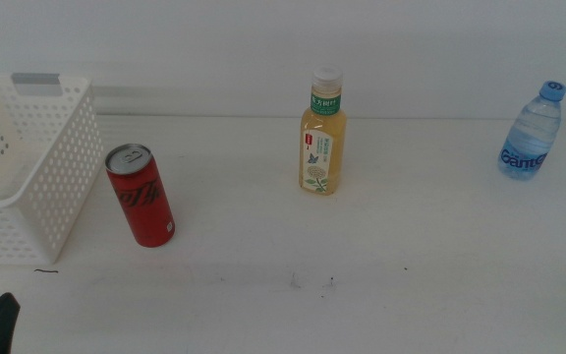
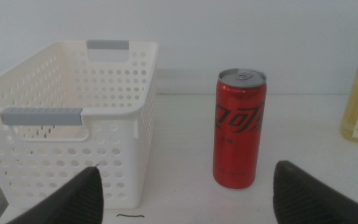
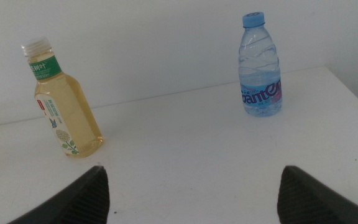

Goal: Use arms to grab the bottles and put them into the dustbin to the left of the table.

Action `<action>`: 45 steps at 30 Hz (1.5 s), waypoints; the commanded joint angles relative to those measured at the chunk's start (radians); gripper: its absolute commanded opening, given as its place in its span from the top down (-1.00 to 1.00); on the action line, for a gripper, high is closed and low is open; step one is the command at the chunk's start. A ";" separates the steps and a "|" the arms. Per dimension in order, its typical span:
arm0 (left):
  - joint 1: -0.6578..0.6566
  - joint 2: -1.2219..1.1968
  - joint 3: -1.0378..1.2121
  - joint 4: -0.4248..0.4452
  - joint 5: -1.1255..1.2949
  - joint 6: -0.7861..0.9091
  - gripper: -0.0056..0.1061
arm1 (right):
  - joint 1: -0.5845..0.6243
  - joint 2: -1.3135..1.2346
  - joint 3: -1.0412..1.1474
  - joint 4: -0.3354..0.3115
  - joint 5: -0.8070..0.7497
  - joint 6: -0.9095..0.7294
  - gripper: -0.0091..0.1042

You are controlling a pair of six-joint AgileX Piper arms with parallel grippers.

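A red aluminium soda can [image 1: 141, 195] is standing upright beside the white perforated plastic dustbin [image 1: 28, 167] at the table's [image 1: 381, 265] left. The left claw [image 2: 185, 193] is gaping wide and empty, seemingly lining up on it. The right claw [image 3: 191, 193], equally spread and empty, is waiting.

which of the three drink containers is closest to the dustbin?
The red soda can, standing right beside the white dustbin. The yellow tea bottle is mid-table; the water bottle is far right.
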 commanded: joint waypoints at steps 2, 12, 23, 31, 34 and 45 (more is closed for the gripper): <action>0.001 -0.003 0.000 -0.004 -0.024 -0.005 -0.78 | -0.005 -0.005 0.003 -0.015 -0.011 -0.001 -0.68; -0.162 0.376 0.000 0.010 -0.348 -0.001 -0.78 | -0.005 -0.005 0.003 -0.015 -0.011 -0.001 -0.68; -0.290 1.122 0.000 -0.025 -1.053 -0.001 -0.78 | -0.005 -0.005 0.003 -0.015 -0.011 -0.001 -0.68; -0.288 1.339 0.000 -0.089 -1.249 -0.001 -0.78 | -0.005 -0.005 0.003 -0.015 -0.011 -0.001 -0.68; -0.288 1.346 0.000 -0.105 -1.260 0.026 -0.78 | -0.005 -0.005 0.003 -0.015 -0.011 -0.001 -0.68; -0.288 1.346 0.000 -0.101 -1.310 0.021 -0.78 | -0.005 -0.005 0.003 -0.015 -0.011 -0.001 -0.68</action>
